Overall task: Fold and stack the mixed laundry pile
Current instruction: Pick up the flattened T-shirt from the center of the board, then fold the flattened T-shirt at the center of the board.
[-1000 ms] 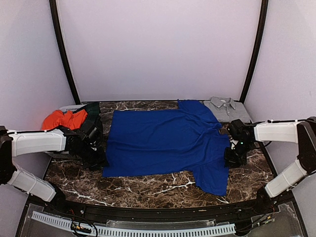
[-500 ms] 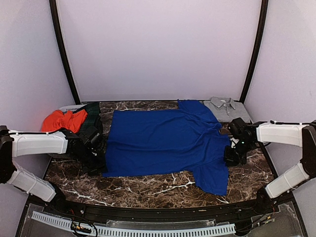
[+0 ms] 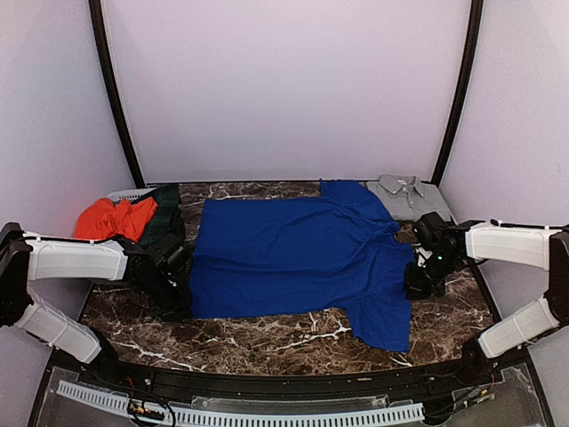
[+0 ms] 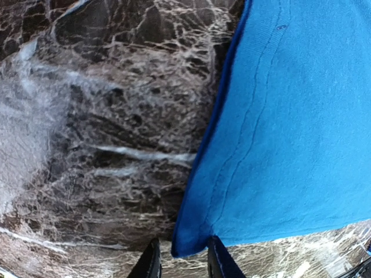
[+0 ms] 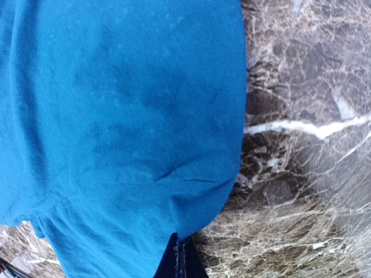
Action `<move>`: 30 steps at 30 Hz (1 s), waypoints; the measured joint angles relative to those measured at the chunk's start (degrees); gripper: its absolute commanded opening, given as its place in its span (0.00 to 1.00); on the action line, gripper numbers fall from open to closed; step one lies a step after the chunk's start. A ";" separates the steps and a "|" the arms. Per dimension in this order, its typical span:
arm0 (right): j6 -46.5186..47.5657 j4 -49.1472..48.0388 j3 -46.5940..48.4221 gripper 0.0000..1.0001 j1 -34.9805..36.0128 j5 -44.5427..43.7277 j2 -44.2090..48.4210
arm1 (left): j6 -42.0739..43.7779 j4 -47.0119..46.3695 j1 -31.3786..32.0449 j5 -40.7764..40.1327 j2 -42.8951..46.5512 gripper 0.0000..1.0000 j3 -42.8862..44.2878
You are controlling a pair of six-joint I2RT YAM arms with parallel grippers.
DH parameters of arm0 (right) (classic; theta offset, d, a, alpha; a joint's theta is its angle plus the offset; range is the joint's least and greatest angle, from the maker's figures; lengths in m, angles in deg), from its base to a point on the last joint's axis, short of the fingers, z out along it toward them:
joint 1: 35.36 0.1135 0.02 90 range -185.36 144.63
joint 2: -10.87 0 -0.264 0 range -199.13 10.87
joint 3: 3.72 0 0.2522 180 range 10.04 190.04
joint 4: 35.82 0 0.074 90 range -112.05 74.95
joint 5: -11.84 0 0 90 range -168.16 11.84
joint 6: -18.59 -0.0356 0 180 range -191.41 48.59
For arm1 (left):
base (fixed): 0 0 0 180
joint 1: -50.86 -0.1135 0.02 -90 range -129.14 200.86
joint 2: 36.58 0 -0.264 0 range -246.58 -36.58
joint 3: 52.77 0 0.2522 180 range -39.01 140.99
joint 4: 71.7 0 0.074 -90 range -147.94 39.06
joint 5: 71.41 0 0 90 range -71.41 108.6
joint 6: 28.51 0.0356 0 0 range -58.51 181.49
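Two grippers at the flat royal-blue cloth T-shirt (image 3: 293, 258), mid dark marble table (image 3: 267, 342). Right gripper (image 5: 179, 262) just pressed together, pinching the right edge. Left gripper (image 4: 181, 263) narrowed, part-spread astride the near-left hem corner. Fold prob. next.

Wrist views clipped!
Royal-blue cotton T-shirt (image 4: 290, 127) spills past both frames; black fingers (image 4: 152, 263) of the left gripper (image 4: 183, 240) chopped at the bottom edge.

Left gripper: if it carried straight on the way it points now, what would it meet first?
The corner of the blue T-shirt, lying just ahead between the open jaws of the left gripper; depth is hard to judge.
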 measured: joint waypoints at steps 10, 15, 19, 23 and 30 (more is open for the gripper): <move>-0.42 0.02 -1.55 0.00 0.00 1.38 3.39 | 0.26 -1.11 0.07 -1.20 -1.20 0.01 0.55; -1.36 -0.02 -2.64 0.00 0.00 2.05 5.33 | 0.61 -1.84 0.09 -1.11 -1.29 0.00 0.63; -3.50 0.50 -4.26 0.00 0.46 3.65 10.91 | 0.17 -0.87 0.28 -0.02 1.01 0.00 -0.22; -6.12 2.14 -5.05 0.00 1.25 4.98 17.75 | -0.02 2.38 0.79 1.11 6.97 0.00 -0.39; -9.01 6.73 -3.87 0.00 1.38 4.61 24.28 | 0.44 7.98 0.76 0.44 12.59 0.00 2.12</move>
